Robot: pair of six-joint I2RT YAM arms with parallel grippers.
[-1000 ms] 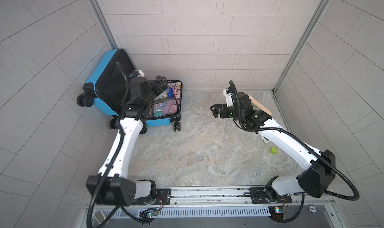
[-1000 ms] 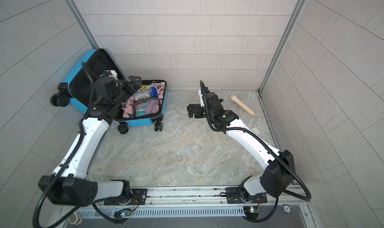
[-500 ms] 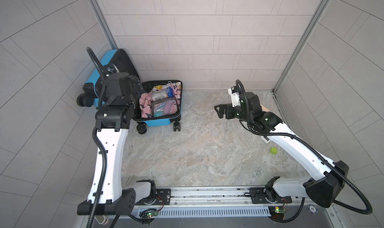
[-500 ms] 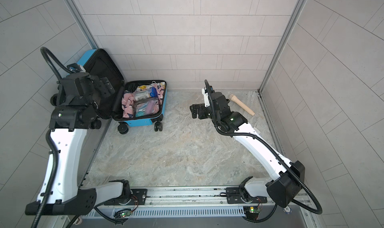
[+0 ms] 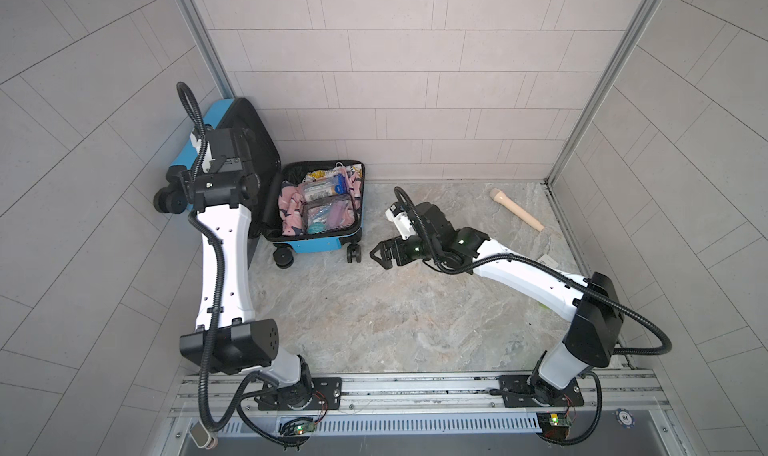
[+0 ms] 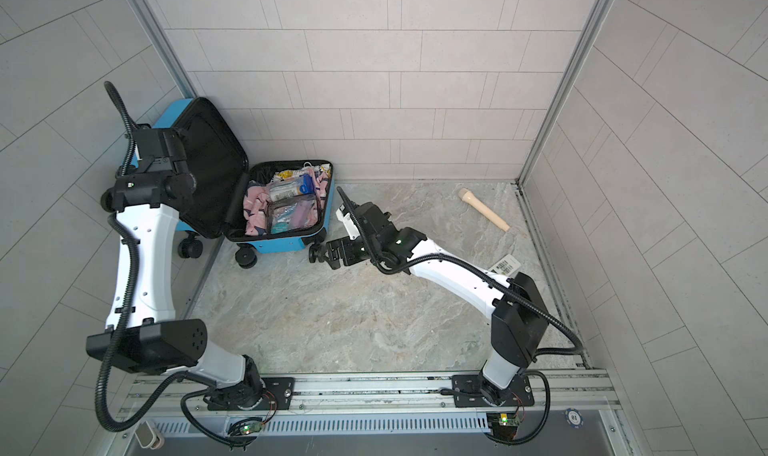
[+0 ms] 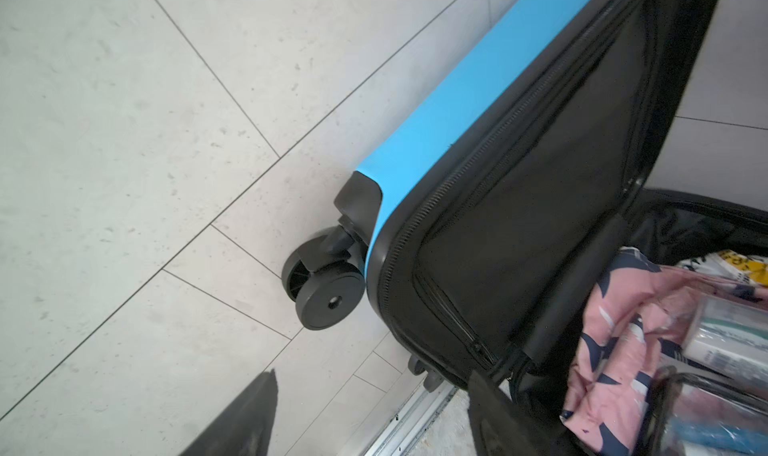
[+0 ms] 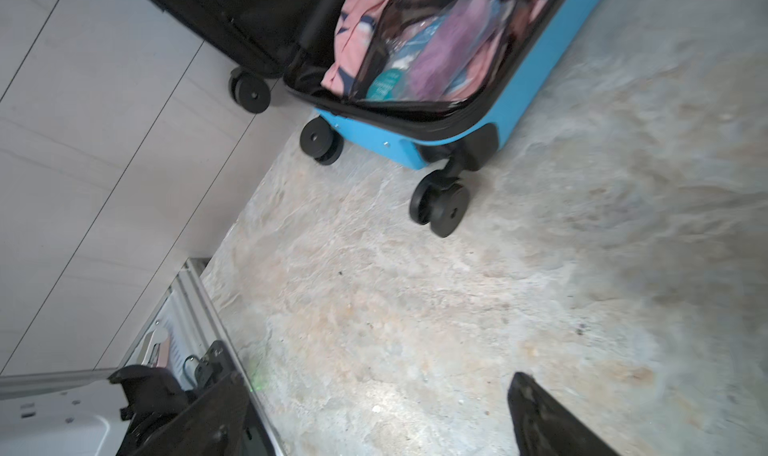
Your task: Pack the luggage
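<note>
The luggage (image 5: 316, 246) (image 6: 282, 245) is a small bright-blue suitcase lying open in the back left corner. Its black-lined lid (image 5: 259, 142) (image 7: 457, 100) leans against the left wall. The base holds pink patterned cloth (image 5: 291, 202) (image 7: 615, 350) and a clear black-trimmed pouch (image 5: 328, 214) (image 8: 424, 58). My left gripper (image 7: 372, 391) hangs open by the lid's near corner and wheel (image 7: 328, 304), holding nothing; the wrist hides it in both top views. My right gripper (image 5: 376, 255) (image 6: 328, 255) (image 8: 374, 391) is open and empty, well above the floor near the base's front right wheel (image 8: 442, 202).
A beige rod (image 5: 517, 209) (image 6: 484, 209) lies on the floor at the back right. A white barcode tag (image 6: 505, 264) lies near the right wall. Tiled walls close in on three sides, and a metal rail (image 5: 415, 385) runs along the front.
My left arm rose from over the packed base and swung left to the lid's edge, its jaws narrowing a little. My right gripper moved left towards the suitcase's front wheel.
</note>
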